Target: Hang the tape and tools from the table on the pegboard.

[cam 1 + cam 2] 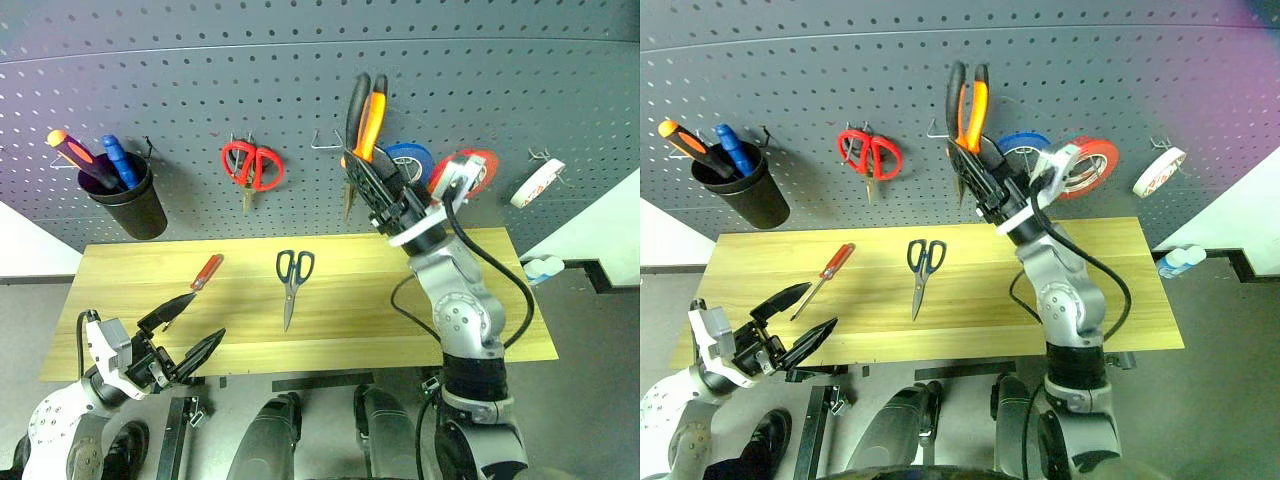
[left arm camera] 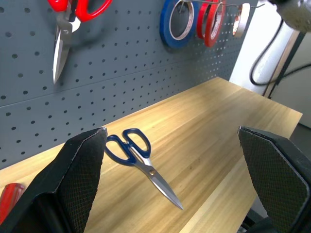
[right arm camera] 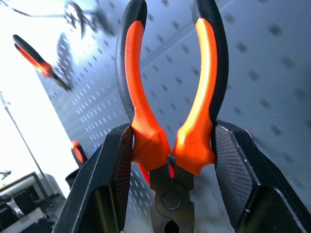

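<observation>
The pliers (image 3: 170, 121) sat clamped in the right gripper (image 1: 372, 190), handles up against the pegboard (image 1: 300, 90), arm raised and angled upward. Below it, dark-handled scissors (image 1: 292, 280) and the red-handled screwdriver (image 1: 200, 282) lay on the table (image 1: 380, 300). Left gripper (image 1: 185, 335) hung spread wide, empty, at the table's near edge.

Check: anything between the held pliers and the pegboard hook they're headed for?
Nothing visible. The right gripper holds the pliers handles-up against the pegboard, beside a bare hook. The blue tape roll hangs on the far side, apart.
</observation>
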`<action>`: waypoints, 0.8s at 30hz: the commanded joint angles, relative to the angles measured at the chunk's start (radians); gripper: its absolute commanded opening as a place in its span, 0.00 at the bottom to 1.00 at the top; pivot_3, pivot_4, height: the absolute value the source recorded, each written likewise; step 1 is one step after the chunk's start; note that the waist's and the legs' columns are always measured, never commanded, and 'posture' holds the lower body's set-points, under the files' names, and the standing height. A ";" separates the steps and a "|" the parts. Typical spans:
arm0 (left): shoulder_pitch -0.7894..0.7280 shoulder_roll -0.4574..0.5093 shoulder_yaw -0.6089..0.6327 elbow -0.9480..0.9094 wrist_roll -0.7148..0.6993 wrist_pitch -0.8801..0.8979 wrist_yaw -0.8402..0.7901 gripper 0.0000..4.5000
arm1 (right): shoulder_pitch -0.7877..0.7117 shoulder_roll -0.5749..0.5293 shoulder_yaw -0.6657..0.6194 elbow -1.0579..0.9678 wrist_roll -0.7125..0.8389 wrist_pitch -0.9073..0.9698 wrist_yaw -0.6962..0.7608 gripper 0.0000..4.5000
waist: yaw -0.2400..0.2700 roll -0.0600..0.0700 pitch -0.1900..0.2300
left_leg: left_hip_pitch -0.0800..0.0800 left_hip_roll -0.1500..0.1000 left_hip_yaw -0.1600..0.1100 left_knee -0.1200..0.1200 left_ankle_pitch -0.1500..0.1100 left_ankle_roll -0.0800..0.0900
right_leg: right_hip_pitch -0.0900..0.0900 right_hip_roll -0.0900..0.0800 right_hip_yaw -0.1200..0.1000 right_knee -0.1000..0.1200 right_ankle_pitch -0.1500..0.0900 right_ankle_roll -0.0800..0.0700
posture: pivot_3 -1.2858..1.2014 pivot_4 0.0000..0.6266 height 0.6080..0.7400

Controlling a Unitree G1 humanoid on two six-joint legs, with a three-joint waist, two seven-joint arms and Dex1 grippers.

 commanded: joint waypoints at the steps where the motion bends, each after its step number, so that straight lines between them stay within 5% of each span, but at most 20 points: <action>1: 0.009 -0.007 0.006 -0.017 -0.002 -0.018 0.002 1.00 | -0.069 0.036 0.005 0.067 -0.039 -0.096 -0.011 0.46 | 0.000 0.000 0.000 | 0.000 0.000 0.000 0.000 0.000 0.000 | 0.000 0.000 0.000 0.000 0.000 0.000 | 0.52 0.37 1.00; 24: 0.032 -0.031 -0.016 -0.067 0.013 -0.026 0.045 1.00 | -0.378 0.132 -0.009 0.511 -0.219 -0.503 -0.045 0.46 | -0.001 0.000 -0.001 | 0.002 0.000 0.000 0.001 0.001 -0.002 | 0.000 0.001 0.000 0.004 0.001 -0.001 | 0.54 0.36 1.00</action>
